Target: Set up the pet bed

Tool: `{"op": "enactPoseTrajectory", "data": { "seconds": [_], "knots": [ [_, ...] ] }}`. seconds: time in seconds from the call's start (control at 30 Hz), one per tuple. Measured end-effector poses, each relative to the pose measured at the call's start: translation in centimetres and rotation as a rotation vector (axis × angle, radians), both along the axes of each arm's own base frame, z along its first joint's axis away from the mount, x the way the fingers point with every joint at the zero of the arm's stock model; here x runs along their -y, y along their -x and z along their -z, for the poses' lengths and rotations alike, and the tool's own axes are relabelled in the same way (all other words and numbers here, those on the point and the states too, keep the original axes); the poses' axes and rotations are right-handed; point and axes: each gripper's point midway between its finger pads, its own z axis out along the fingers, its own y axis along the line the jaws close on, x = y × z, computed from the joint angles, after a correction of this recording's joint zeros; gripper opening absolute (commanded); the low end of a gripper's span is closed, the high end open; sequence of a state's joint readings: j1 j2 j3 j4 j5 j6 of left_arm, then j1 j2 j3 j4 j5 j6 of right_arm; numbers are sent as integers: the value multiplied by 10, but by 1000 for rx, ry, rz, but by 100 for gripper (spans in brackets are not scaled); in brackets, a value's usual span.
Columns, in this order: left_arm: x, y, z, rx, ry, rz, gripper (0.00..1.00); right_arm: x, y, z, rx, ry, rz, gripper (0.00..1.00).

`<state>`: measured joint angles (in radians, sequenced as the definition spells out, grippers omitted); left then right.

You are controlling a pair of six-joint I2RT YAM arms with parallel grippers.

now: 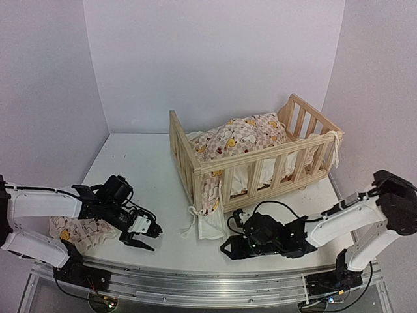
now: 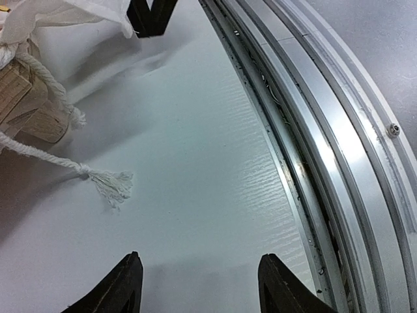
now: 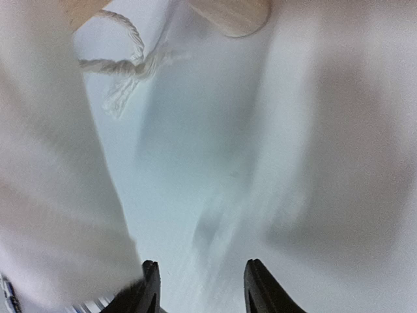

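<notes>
Since both hands are low near the front edge, I'll start there. The left gripper has its jaws apart with only bare table between them. The right gripper looks the same, parted and empty, though its own view is pretty blurry. Neither is gripping anything as far as I can see.

Just past the left fingers, a frayed tie string lies loose on the table. It leads up to a white flap of the cushion hanging off the near-left corner of the frame. From above, that flap sits between the two hands. The right gripper is just beside it, with the flap a little left and far of its tips. The left gripper points right toward it but stands clearly apart.

The pet bed itself is on the right, far part of the table, its long axis running from near-left to far-right. The cushion is in it but bunched up, poking out under the near rail at the left end and spilling down to the table, so not laid flat yet.

My guess is the next move turns on that hanging end, and the right arm has the shorter reach.

There's also a patterned cloth with the same duck print under the left forearm. Can't tell what it is.
</notes>
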<state>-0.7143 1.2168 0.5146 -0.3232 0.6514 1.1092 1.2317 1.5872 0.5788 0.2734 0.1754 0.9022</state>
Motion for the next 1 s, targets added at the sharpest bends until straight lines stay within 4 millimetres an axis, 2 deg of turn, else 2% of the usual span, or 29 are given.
{"op": "enactPoseTrajectory", "data": {
  "seconds": [0.13,0.27,0.4,0.53,0.67,0.73,0.8,0.87,0.93,1.0],
  "knots": [
    [1,-1,-13,26,2,32,62,32,1,-39,49,76,16,51],
    [14,-13,-45,19,60,-16,60,67,-5,-96,136,98,66,56],
    [38,-39,-114,61,208,-98,61,104,-18,-175,279,77,153,60],
    [58,-67,-205,195,395,-154,62,141,-39,-259,440,88,270,62],
    [73,-80,-281,305,525,-160,64,168,-54,-344,629,147,322,67],
    [86,-78,-304,332,565,-139,66,173,-60,-386,728,172,320,68],
    [103,-68,-312,335,580,-102,67,178,-63,-406,793,215,311,68],
    [123,-54,-310,312,567,-66,67,182,-65,-415,837,274,301,68],
    [147,-39,-307,274,543,-34,65,180,-68,-417,861,335,274,70],
    [172,-28,-307,232,517,-24,65,168,-73,-412,871,403,213,70]
  ]
}}
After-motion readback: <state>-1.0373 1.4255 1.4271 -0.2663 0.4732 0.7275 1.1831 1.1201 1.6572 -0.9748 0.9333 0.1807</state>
